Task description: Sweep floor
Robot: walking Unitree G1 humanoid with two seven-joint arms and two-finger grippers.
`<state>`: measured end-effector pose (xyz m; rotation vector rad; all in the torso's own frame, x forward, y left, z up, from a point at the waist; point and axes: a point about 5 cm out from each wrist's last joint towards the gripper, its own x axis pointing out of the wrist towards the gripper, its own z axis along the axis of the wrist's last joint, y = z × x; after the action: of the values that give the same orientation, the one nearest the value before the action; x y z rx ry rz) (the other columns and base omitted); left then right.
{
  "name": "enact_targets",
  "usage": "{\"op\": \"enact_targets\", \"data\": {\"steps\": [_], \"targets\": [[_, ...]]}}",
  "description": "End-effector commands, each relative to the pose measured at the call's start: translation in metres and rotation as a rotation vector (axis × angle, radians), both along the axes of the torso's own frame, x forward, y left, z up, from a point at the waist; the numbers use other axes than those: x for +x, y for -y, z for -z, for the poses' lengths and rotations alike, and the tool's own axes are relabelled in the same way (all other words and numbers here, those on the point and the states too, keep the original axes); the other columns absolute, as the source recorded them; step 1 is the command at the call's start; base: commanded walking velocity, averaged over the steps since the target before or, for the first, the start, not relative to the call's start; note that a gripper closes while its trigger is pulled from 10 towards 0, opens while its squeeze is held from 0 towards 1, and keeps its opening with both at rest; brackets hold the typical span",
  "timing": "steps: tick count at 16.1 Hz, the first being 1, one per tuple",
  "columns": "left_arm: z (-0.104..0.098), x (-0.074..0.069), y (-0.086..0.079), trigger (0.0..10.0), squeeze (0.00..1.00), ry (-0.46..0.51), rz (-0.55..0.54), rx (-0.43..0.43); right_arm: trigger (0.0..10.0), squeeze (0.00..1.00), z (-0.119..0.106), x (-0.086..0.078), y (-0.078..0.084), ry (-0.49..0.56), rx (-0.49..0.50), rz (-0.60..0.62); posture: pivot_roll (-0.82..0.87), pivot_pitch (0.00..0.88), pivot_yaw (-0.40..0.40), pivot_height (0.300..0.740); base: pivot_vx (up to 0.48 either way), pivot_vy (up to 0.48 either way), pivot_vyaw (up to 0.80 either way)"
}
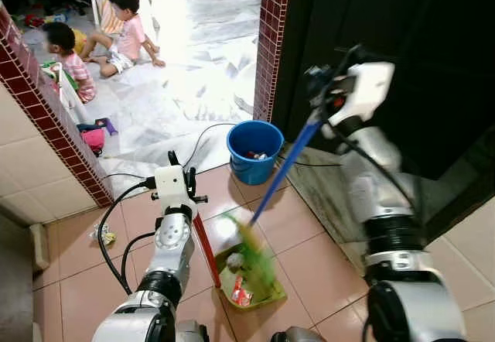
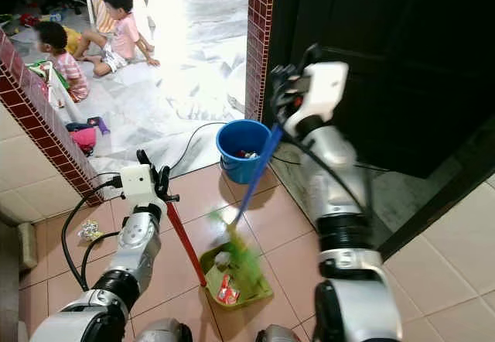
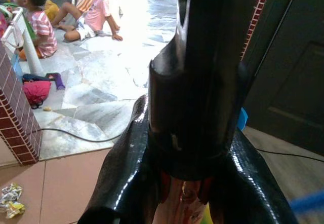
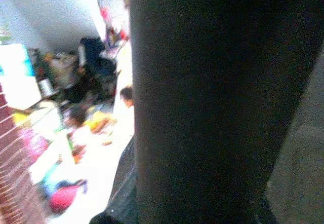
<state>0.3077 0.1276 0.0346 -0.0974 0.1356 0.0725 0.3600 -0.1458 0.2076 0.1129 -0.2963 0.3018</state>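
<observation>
Left gripper (image 1: 186,178) clamps red dustpan handle (image 1: 206,251); right gripper (image 1: 329,94) grips broom (image 1: 280,173). Keep dustpan (image 1: 249,280) flat, short strokes inward.

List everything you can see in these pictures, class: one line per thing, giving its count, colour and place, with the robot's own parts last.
broom: 1, blue handle, green bristles, slanting down into the dustpan
dustpan: 1, green with a red handle, on the floor tiles, litter inside
bucket: 1, blue, on the floor by the brick doorway
wrapper: 1, crumpled, on the tiles left of the left arm
people: 2, in pink tops, sitting on the marble floor beyond
left gripper: 1, black, on the dustpan handle
right gripper: 1, black, on the broom handle
</observation>
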Motion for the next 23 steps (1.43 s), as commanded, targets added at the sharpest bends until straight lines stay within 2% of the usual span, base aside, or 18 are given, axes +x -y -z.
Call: {"op": "enact_targets", "data": {"steps": [1,4,6,8,11,12,14,15,16,18,19,20,21,23], "targets": [[0.007,-0.003,0.000,10.0,0.00,-0.049,0.008,-0.008,10.0,0.00,-0.025,-0.004,0.001,0.138,-0.027,0.015,-0.08,0.000,0.000,0.740,0.000,0.000,0.00],[0.009,-0.004,0.002,10.0,0.00,-0.051,0.029,-0.019,10.0,0.00,-0.018,-0.007,0.004,0.158,-0.099,0.061,-0.08,0.000,0.000,0.740,0.000,0.000,0.00],[0.007,-0.004,0.002,10.0,0.00,-0.040,0.043,0.015,10.0,0.00,-0.008,-0.011,0.004,0.141,-0.136,0.065,-0.07,0.000,0.002,0.740,0.000,0.000,0.00],[0.004,-0.004,0.000,10.0,0.00,-0.009,0.058,-0.001,10.0,0.00,0.013,-0.019,0.008,0.087,-0.181,0.077,-0.07,0.000,0.005,0.740,0.000,0.000,0.00],[-0.006,-0.004,-0.006,10.0,0.00,0.058,0.055,-0.081,10.0,0.00,0.043,-0.034,0.014,0.013,-0.237,0.105,-0.07,0.000,0.011,0.740,0.000,0.000,0.00],[-0.013,-0.005,-0.008,10.0,0.00,0.093,0.062,-0.134,10.0,0.00,0.056,-0.042,0.016,-0.020,-0.258,0.113,-0.07,0.000,0.014,0.740,0.000,0.000,0.00],[-0.028,-0.006,-0.023,10.0,0.00,0.174,0.028,-0.200,10.0,0.00,0.080,-0.057,0.019,-0.073,-0.325,0.128,-0.07,0.000,0.012,0.740,0.000,0.000,0.00],[-0.034,-0.002,-0.038,10.0,0.00,0.191,-0.036,-0.240,10.0,0.00,0.093,-0.061,0.019,-0.107,-0.376,0.120,-0.07,0.000,0.004,0.740,0.000,0.000,0.00],[-0.037,0.001,-0.042,10.0,0.00,0.199,-0.053,-0.282,10.0,0.00,0.099,-0.062,0.018,-0.127,-0.380,0.111,-0.06,0.000,0.001,0.740,0.000,0.000,0.00],[-0.042,0.004,-0.042,10.0,0.00,0.217,-0.048,-0.329,10.0,0.00,0.109,-0.063,0.020,-0.168,-0.435,0.110,-0.07,0.000,-0.004,0.740,0.000,0.000,0.00],[-0.048,0.006,-0.038,10.0,0.00,0.240,-0.010,-0.375,10.0,0.00,0.115,-0.065,0.024,-0.182,-0.467,0.114,-0.07,0.000,-0.006,0.740,0.000,0.000,0.00],[-0.049,0.006,-0.037,10.0,0.00,0.243,0.007,-0.389,10.0,0.00,0.116,-0.066,0.025,-0.187,-0.482,0.116,-0.07,0.000,-0.006,0.740,0.000,0.000,0.00],[-0.049,0.007,-0.035,10.0,0.00,0.240,0.014,-0.450,10.0,0.00,0.118,-0.067,0.027,-0.196,-0.485,0.119,-0.07,0.000,-0.009,0.740,0.000,0.000,0.00],[-0.048,0.008,-0.034,10.0,0.00,0.231,0.023,-0.514,10.0,0.00,0.120,-0.067,0.029,-0.199,-0.494,0.124,-0.08,0.000,-0.012,0.740,0.000,0.000,0.00]]}}
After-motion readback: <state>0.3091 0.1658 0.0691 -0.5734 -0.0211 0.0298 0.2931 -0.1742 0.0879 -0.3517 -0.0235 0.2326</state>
